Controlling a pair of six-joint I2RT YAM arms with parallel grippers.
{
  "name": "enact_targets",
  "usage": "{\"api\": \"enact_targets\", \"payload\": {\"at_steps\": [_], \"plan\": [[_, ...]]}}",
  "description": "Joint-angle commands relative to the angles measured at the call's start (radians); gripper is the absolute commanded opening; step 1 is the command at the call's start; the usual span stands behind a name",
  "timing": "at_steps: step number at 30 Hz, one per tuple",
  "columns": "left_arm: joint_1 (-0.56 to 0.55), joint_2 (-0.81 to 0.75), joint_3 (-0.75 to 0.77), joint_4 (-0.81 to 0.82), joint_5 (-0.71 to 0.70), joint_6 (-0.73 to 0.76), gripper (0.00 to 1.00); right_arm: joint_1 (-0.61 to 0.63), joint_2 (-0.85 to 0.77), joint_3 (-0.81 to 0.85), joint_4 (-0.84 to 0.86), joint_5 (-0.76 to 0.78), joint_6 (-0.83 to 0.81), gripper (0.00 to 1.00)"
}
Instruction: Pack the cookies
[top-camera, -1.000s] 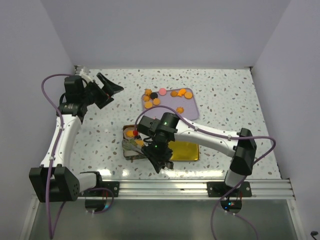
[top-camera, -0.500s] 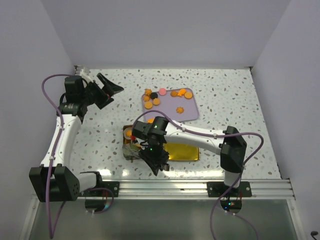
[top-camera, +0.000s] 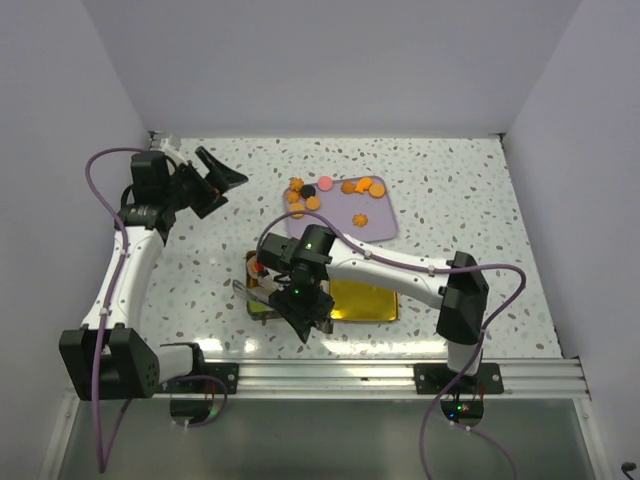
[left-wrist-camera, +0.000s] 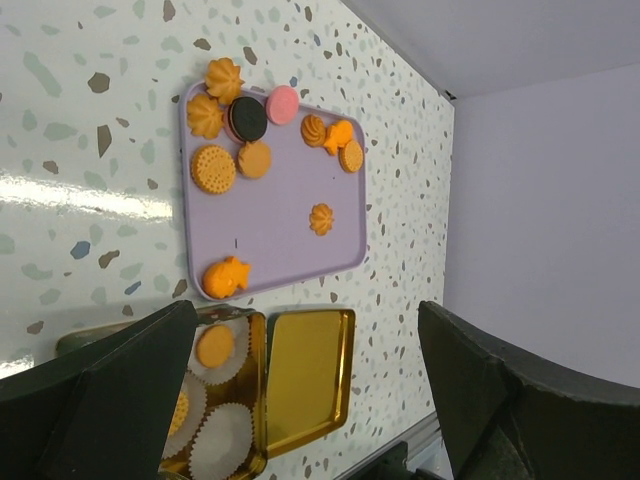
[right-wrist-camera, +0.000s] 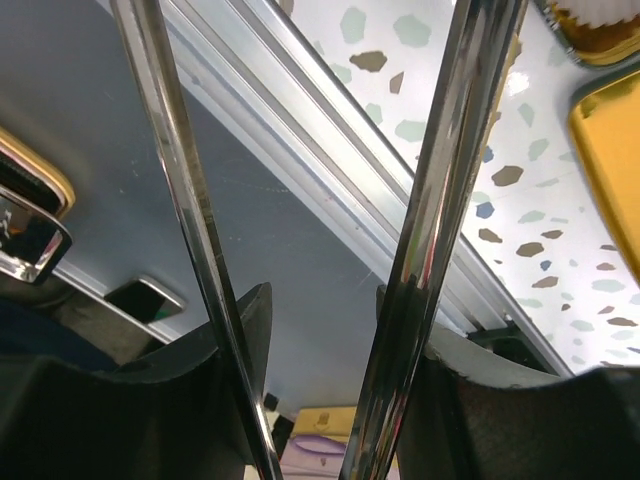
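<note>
Right tool (top-camera: 302, 320) shifted left toward the tin (top-camera: 262, 290), tongs (right-wrist-camera: 440, 200) clamped between its fingers.
Cookies (left-wrist-camera: 213, 168) lie on the purple tray (left-wrist-camera: 280, 240), beyond the tin, towards the table's far side; left tool (top-camera: 225, 190) open, empty, left of the tray.

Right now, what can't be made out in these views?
1. Tips of the tongs: right wrist view, cut off by the top edge.
2. Tin contents: top view, largely under the right gripper; left wrist view, cut by the bottom edge and the left gripper.
</note>
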Motion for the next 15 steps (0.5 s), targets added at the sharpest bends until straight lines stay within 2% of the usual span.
{"api": "enact_targets", "payload": {"at_steps": [1,5,10,15], "plan": [[0.005,0.014,0.04,0.015,0.005,0.025,0.98,-0.022,-0.002,0.097,-0.056,0.051,0.001,0.49],[0.005,0.028,0.062,0.021,0.013,0.02,0.98,-0.129,-0.018,0.14,-0.097,0.079,0.009,0.47],[0.005,0.039,0.059,0.043,0.034,0.002,0.98,-0.276,-0.019,0.178,-0.129,0.201,-0.012,0.47],[0.004,0.042,0.023,0.085,0.06,-0.021,0.98,-0.382,0.086,0.283,-0.198,0.314,-0.067,0.47]]}}
